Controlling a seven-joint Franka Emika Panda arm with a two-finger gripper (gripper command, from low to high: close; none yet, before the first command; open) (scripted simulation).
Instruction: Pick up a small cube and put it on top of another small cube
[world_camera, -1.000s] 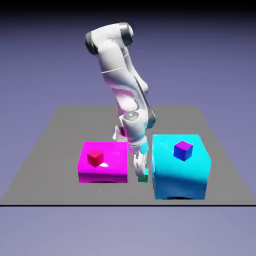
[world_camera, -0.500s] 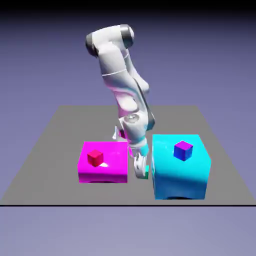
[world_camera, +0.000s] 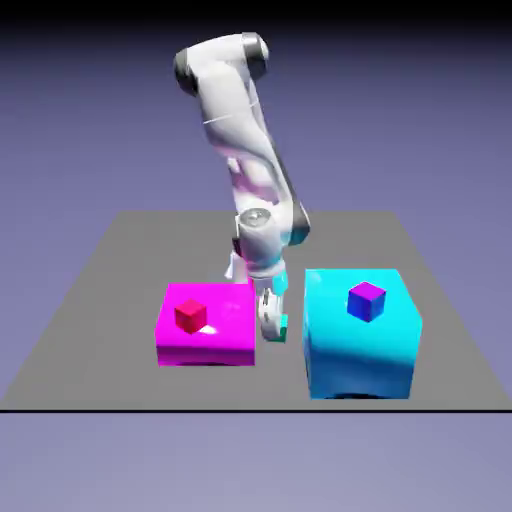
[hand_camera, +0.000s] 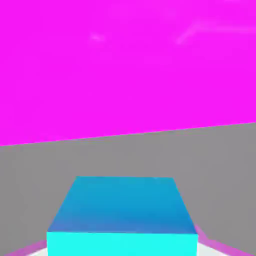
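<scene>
Fingers (world_camera: 272, 332) closed on the small teal cube (world_camera: 281, 328) — it sits between them, large at the bottom of the hand view, and in the exterior view it hangs in the gap between the magenta block (world_camera: 207, 345) and the big cyan block (world_camera: 360, 350); a red cube (world_camera: 191, 316) rests on the magenta block, a purple-blue cube (world_camera: 367, 302) on the cyan one — both blocks stand on the grey surface (world_camera: 120, 385)

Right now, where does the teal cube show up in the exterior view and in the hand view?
Exterior view: just below the middle, at the fingers, the teal cube partly hidden by them.
Hand view: bottom centre, large, cut off by the picture's lower edge.
Shared landmark: the magenta block, left of the cube in the exterior view, across the top of the hand view.
</scene>
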